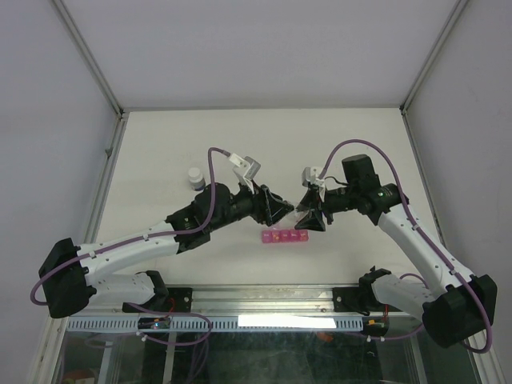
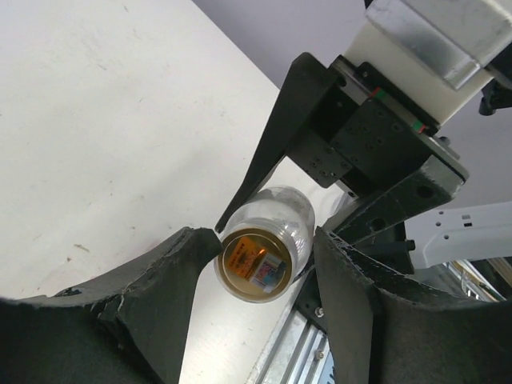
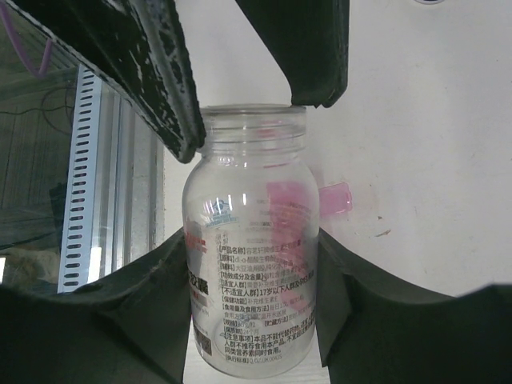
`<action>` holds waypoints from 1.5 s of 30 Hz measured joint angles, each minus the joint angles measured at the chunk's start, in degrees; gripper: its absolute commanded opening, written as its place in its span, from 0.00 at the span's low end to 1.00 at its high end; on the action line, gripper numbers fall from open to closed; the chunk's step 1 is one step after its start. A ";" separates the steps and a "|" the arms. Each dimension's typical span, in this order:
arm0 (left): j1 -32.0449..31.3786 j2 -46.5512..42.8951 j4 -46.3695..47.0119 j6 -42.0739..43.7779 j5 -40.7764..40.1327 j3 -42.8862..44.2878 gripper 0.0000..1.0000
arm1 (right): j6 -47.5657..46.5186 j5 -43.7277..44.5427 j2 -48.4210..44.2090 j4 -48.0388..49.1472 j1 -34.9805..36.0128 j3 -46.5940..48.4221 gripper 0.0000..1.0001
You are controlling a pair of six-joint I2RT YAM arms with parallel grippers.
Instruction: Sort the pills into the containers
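My right gripper (image 3: 254,320) is shut on the body of a clear labelled bottle (image 3: 252,264), uncapped, with its mouth pointing at the left gripper. In the left wrist view I look into that bottle (image 2: 258,264) and see orange-brown inside. My left gripper (image 2: 266,240) is open, its fingers either side of the bottle mouth; one fingertip (image 2: 210,238) touches the rim, and a thin gap shows at the other. The pink pill-organiser strip (image 1: 286,236) lies on the table just below both grippers, with small orange pills in its left compartments. Its end (image 3: 338,198) shows beside the bottle.
A small white-capped white bottle (image 1: 195,178) stands on the table left of the left arm. A metal rail (image 1: 264,300) runs along the near table edge. White walls enclose the table on three sides.
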 measured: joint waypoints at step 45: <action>10.58 -4.66 20.68 -3.91 13.99 -14.97 0.89 | -0.24 -0.59 -0.04 -0.07 0.22 0.02 0.00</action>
